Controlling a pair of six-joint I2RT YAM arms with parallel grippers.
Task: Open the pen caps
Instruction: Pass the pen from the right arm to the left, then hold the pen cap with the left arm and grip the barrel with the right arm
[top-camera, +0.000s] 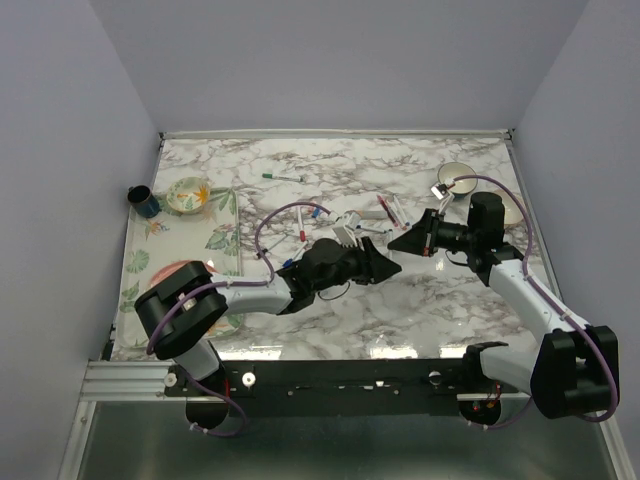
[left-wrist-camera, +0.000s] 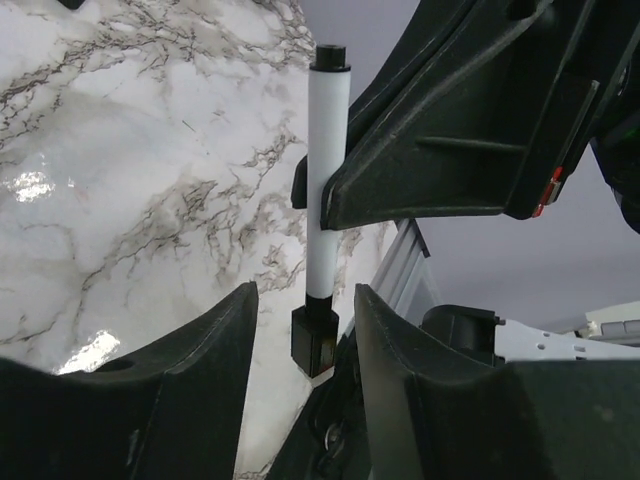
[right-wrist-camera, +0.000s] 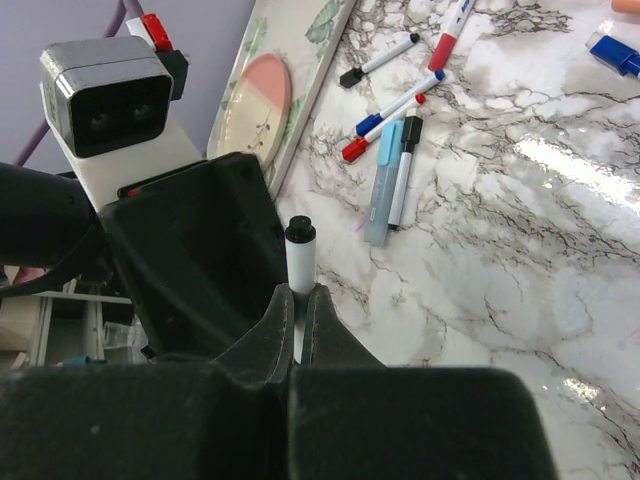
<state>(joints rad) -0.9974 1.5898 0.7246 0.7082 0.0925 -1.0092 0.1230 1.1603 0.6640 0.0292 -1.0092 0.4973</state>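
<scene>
A white pen with a black pen cap on its lower end is held over the marble table. My right gripper is shut on the pen's white barrel. In the left wrist view the right fingers clamp the barrel from the right. My left gripper is open, its fingers on either side of the black cap with a small gap on each side. In the top view the left gripper and right gripper meet near the table's middle.
Several loose pens with red, blue and black caps lie on the marble, plus a light blue pen. A floral tray at the left holds a pink plate and a bowl. A dark cup stands beside it. Another bowl is far right.
</scene>
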